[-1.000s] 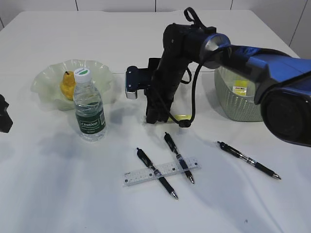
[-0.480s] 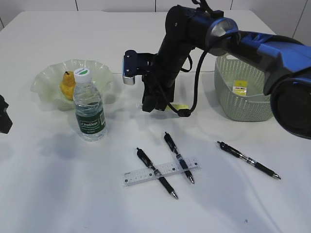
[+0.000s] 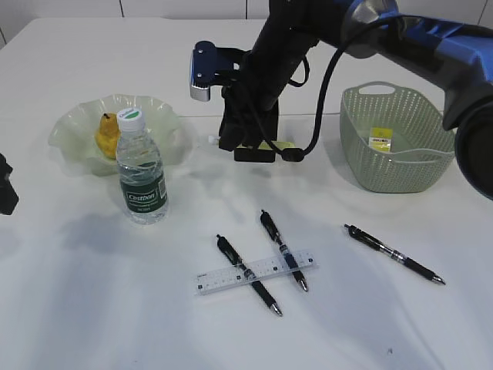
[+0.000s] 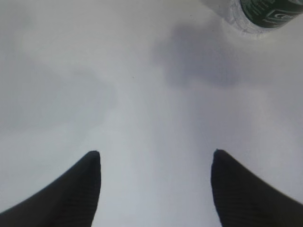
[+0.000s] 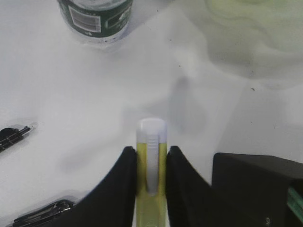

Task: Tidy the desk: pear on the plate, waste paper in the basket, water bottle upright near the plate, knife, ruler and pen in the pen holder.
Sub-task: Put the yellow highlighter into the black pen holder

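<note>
My right gripper (image 5: 150, 150) is shut on a yellow knife (image 5: 151, 142) with a white tip, and holds it above the table (image 3: 92, 293). In the exterior view that gripper (image 3: 228, 143) hangs right of the plate, and the knife tip (image 3: 209, 140) points left. The yellow pear (image 3: 106, 132) lies on the pale green wavy plate (image 3: 73, 142). The water bottle (image 3: 142, 173) stands upright just in front of it. A clear ruler (image 3: 258, 271) lies under two black pens (image 3: 248, 274) (image 3: 283, 251). A third pen (image 3: 393, 254) lies to the right. My left gripper (image 4: 154, 153) is open over bare table. I see no pen holder for certain.
A green basket (image 3: 362, 166) stands at the right with a small yellow-and-white item (image 3: 380, 141) inside. A black box-shaped thing (image 5: 255, 189) sits low right in the right wrist view; I cannot tell what it is. My left gripper (image 3: 6, 183) shows at the exterior view's left edge.
The right arm has risen and swung back and left with the knife in its grip, uncovering the basket. Everything else has stayed in place.
</note>
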Motion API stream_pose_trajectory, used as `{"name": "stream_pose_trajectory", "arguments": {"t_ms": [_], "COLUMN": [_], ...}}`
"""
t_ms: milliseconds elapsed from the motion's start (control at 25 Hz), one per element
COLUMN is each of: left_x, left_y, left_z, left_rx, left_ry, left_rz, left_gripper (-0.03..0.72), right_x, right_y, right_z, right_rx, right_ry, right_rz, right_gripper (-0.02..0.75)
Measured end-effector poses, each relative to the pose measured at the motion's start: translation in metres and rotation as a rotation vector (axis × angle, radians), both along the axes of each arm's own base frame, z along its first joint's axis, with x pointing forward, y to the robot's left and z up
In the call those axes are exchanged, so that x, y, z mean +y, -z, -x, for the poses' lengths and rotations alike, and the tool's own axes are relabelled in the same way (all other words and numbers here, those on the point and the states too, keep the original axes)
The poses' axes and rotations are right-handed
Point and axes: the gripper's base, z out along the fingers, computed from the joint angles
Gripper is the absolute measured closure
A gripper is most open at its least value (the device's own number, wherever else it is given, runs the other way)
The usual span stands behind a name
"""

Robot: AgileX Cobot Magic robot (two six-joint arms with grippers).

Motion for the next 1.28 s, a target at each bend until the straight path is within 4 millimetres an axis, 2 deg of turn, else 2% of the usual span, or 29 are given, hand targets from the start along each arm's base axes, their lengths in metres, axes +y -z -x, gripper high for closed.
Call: {"name": "stream_pose_trajectory", "arguments": {"t_ms": [520,1080,1280], "left_x": [0.0,0.0,0.0], "left_y": [0.001,0.001,0.001], "left_z": [0.002,0.002,0.003], "left_rx": [0.024,0.028,0.032], "left_ry": [0.0,0.0,0.0], "left_rz": [-0.003,-0.003,-0.004], "left_gripper": [0.178,0.178,0.178], "right_x": [-0.005,-0.036,-0.053], "right_y": [-0.037,-0.065,-0.07], "right_z": [0.006,-0.007,-0.014], "right_rx": [-0.047,-0.11,-0.116], "right_ry": [-0.018,-0.004,-0.005], "right_rz": [-0.075,-0.199,-0.28], "right_gripper": [0.605,0.605,0.605]}}
